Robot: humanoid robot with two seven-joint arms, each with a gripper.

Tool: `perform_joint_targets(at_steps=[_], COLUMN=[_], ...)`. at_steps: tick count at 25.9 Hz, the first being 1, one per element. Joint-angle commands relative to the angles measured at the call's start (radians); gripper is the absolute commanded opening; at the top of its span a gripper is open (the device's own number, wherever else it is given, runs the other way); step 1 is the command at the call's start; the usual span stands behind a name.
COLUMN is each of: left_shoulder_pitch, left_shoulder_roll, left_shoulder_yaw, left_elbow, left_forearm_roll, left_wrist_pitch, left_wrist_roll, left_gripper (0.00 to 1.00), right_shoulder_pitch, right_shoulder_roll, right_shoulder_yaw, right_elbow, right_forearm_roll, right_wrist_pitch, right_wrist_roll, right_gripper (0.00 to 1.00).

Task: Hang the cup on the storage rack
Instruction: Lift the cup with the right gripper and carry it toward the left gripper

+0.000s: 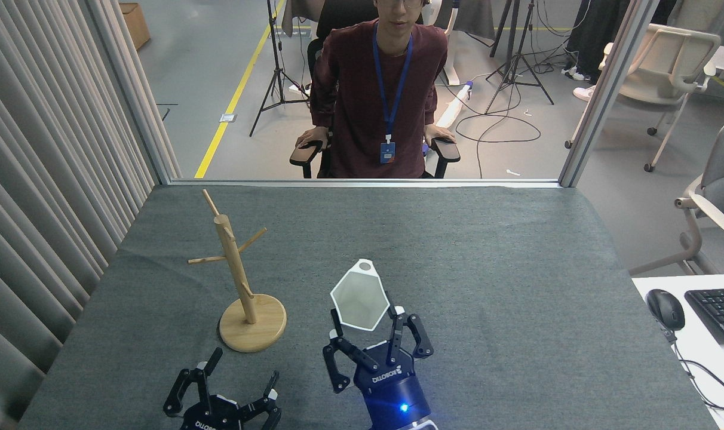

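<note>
The right gripper (365, 328) holds the cup (360, 303) up to the right of the rack (241, 280). The left gripper (236, 376) is wide and empty. The tab hole is tiny; it could miss a peg or bump the rack over.

It looks like a robotics lab or office: tripods (514, 54) and loose cables (493, 122) on a grey floor with yellow tape (236, 95), office chairs (660, 65), a keyboard (717, 310) beside a cloth-covered table (517, 251).
</note>
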Motion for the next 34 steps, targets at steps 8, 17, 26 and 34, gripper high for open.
perform_joint_targets(at_steps=[8, 17, 26, 34], left_shoulder_pitch=[0.0, -0.008, -0.009, -0.011], left_shoulder_roll=[-0.036, -0.039, -0.041, -0.041], left_shoulder_yaw=[-0.131, -0.136, -0.134, -0.132], left_elbow=[0.001, 0.005, 0.007, -0.002], left_forearm_roll=[-0.078, -0.078, -0.078, -0.075], left_wrist_pitch=[0.024, 0.026, 0.027, 0.027], left_wrist_roll=[-0.002, -0.002, 0.001, 0.004], left_gripper=[0.99, 0.99, 0.99, 0.99], right_shoulder_pitch=[-0.001, 0.038, 0.085, 0.11], right_shoulder_roll=[0.011, 0.018, 0.011, 0.008], right_shoulder_yaw=[0.151, 0.202, 0.2, 0.226], right_elbow=[0.007, 0.007, -0.004, 0.007], right_forearm_roll=[0.013, 0.036, 0.042, 0.048], right_wrist_pitch=[0.066, 0.067, 0.067, 0.081], right_wrist_roll=[0.001, -0.003, -0.011, -0.023], right_gripper=[0.64, 0.64, 0.64, 0.64])
